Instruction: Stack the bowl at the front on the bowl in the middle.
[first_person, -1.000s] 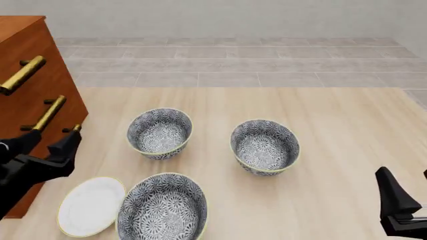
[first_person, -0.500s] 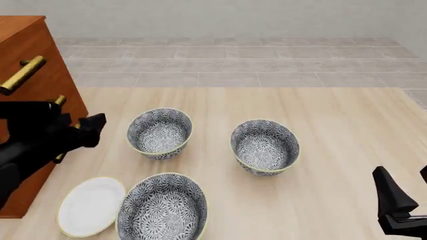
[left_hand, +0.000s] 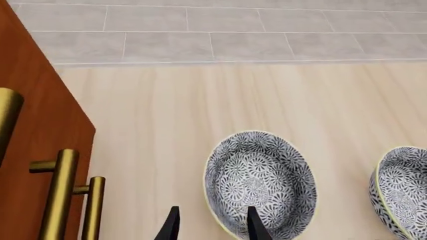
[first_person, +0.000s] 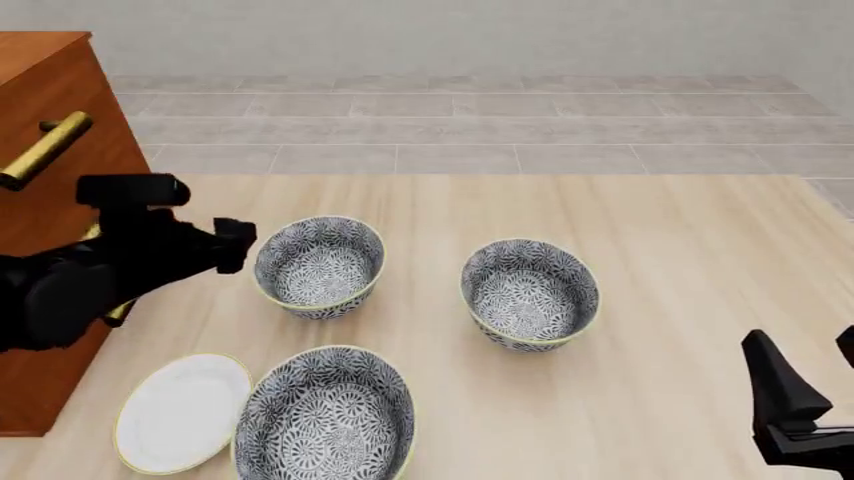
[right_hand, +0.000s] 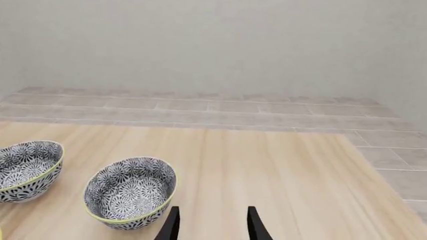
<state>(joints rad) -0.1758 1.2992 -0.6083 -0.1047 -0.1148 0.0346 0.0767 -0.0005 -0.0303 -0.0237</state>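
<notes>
The bowl at the front (first_person: 324, 415), deep, round and floral grey-and-white with a yellow rim, sits near-left on the wooden table (first_person: 667, 260). 3 such bowls stand apart; the bowl in the middle (first_person: 319, 265) lies beyond it. 1 flat white plate (first_person: 180, 411) touches its left side. 2 grippers, left gripper (left_hand: 210, 225) and right gripper (right_hand: 210, 223), hold nothing, jaws parted.

The bowl at the front (first_person: 324, 415) is seen upright on the worktop (first_person: 667, 300) at the near edge, cut off in part by the lower border of the front view. It is deep and round, patterned in dark grey and white flowers inside and out, with a thin pale yellow rim. The bowl in the middle (first_person: 319, 266) (left_hand: 260, 184), alike in pattern and rim, stands upright and empty farther back, apart from the first.
</notes>
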